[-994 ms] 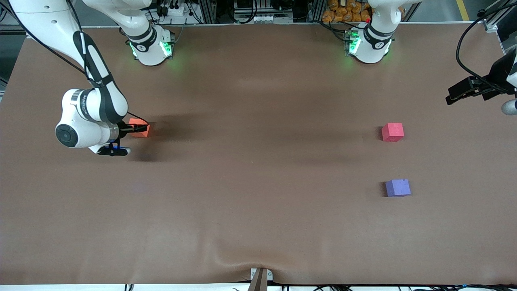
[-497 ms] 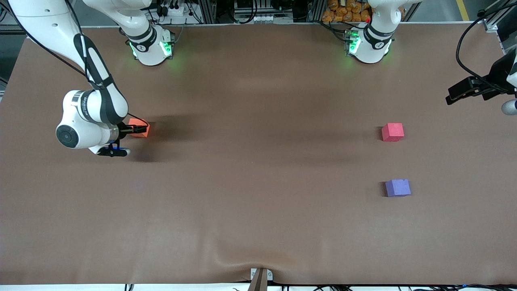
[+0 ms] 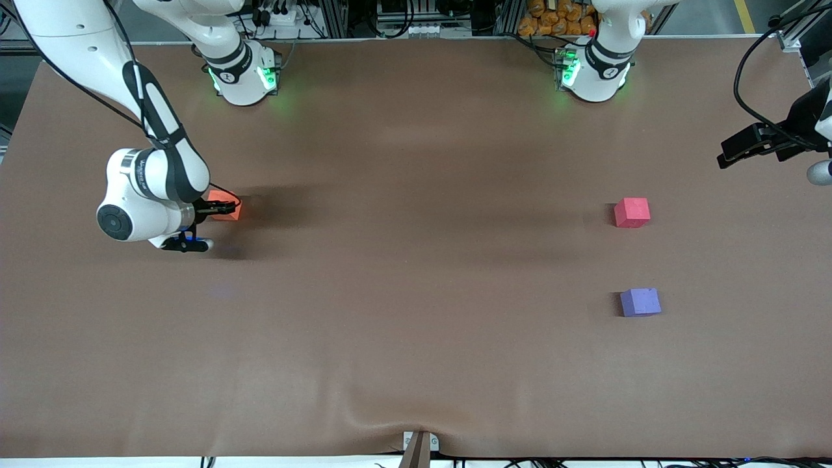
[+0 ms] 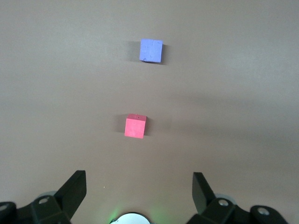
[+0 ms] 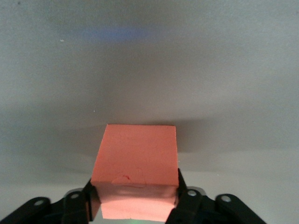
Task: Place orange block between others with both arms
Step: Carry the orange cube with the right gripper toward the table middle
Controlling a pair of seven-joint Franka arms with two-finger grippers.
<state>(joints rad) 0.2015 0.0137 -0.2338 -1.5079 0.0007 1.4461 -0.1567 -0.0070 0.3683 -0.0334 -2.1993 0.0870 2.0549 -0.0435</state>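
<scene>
The orange block (image 3: 227, 210) rests on the brown table toward the right arm's end, and my right gripper (image 3: 220, 208) is closing on it, its fingers on either side of the block. The right wrist view shows the orange block (image 5: 135, 161) filling the right gripper (image 5: 135, 186). The others stand toward the left arm's end: the red-pink cube (image 3: 632, 212), and the purple-blue cube (image 3: 640, 302) nearer to the front camera. My left gripper (image 3: 733, 153) waits, open and empty, over the table's edge. In the left wrist view the left gripper (image 4: 139, 181) looks down on the red-pink cube (image 4: 135, 126) and purple-blue cube (image 4: 151, 50).
The arms' green-lit bases (image 3: 244, 75) (image 3: 591, 71) stand along the back edge. A small metal bracket (image 3: 419, 445) sits at the table's front edge, where the brown cloth (image 3: 416, 273) wrinkles. A gap about two cubes wide separates the red-pink and purple-blue cubes.
My right gripper has begun to close on the orange block, and its wrist has shifted slightly. The left arm and the other two cubes have not moved.
</scene>
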